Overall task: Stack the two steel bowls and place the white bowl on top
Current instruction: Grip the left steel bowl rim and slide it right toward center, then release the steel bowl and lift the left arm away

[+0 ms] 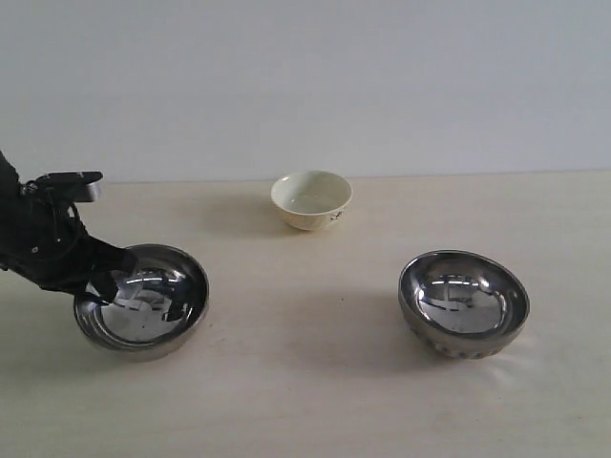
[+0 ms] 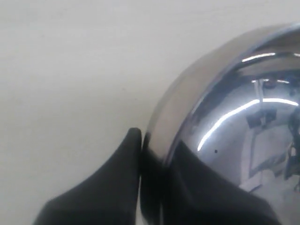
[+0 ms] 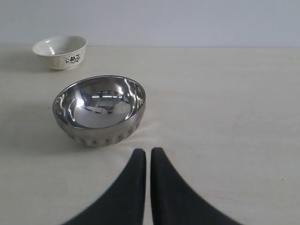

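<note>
Your left pincer [image 1: 93, 289] is clamped on the plain bowl [image 1: 143, 303], at the rim on the left side in the exterior view. In the left wrist view one finger [image 2: 123, 168] presses the outer wall and the other lies inside the bowl, with the rim between them. The bowl looks to be resting on the table [image 1: 315, 382], not yet lifted as far as the views show. Your right pincer [image 3: 148, 157] is shut on nothing and hangs above the table, near the ribbed bowl [image 1: 465, 303].

The next move turns on one thing. The ribbed bowl lies well apart from the held bowl, straight across to the right in the exterior view and at about the same depth, with bare table between them. So the carry is likely sideways to the right, only as far as the middle of the table, to let the plain bowl go short of the ribbed one. The white bowl [image 1: 312, 198] stands at the back, between the two and behind that line of travel, so it should not obstruct you. The right arm is nearer the ribbed bowl, so you would do well to hold it back, lest the arms meet.
</note>
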Robot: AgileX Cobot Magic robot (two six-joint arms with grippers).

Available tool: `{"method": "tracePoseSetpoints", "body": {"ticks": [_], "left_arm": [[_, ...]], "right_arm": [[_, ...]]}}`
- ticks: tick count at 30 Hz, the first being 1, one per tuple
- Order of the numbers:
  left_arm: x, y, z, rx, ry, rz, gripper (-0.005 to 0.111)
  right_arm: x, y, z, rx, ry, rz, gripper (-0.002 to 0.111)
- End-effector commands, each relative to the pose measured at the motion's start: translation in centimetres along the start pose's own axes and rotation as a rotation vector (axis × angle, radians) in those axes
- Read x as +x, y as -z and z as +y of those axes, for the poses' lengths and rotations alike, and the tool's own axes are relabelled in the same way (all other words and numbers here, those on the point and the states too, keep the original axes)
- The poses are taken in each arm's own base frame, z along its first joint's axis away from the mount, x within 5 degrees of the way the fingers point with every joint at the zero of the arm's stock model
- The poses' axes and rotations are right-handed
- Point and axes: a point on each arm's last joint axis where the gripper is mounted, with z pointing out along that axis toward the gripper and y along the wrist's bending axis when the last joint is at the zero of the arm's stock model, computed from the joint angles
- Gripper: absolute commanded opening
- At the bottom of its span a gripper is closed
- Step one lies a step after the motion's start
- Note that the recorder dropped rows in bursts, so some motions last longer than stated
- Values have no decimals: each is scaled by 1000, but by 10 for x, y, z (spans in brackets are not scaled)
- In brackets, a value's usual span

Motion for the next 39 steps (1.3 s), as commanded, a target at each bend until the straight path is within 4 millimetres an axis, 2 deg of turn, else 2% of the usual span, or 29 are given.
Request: {"method": "tracePoseSetpoints", "body": {"ticks": [1,5,9,20,29,39], "left_arm": [[-8,18,-27,84,-20,-48,4],[-15,29,-53,118,-81,-83,4],[-17,29,-78,176,-100,-84,4],[-10,13,-135,251,-190,-78,4],[-3,-21,-150,269,-179,-34,4],[1,-44,-147,249,-184,-5,4]], "right_arm": [[-1,0,-1,9,10,-13,0],[-1,0,-1,9,10,-13,0],[-1,0,-1,9,10,-13,0],[-1,0,-1,9,10,-13,0],[-1,0,-1,9,10,-13,0],[-1,0,-1,9,10,-13,0]]}}
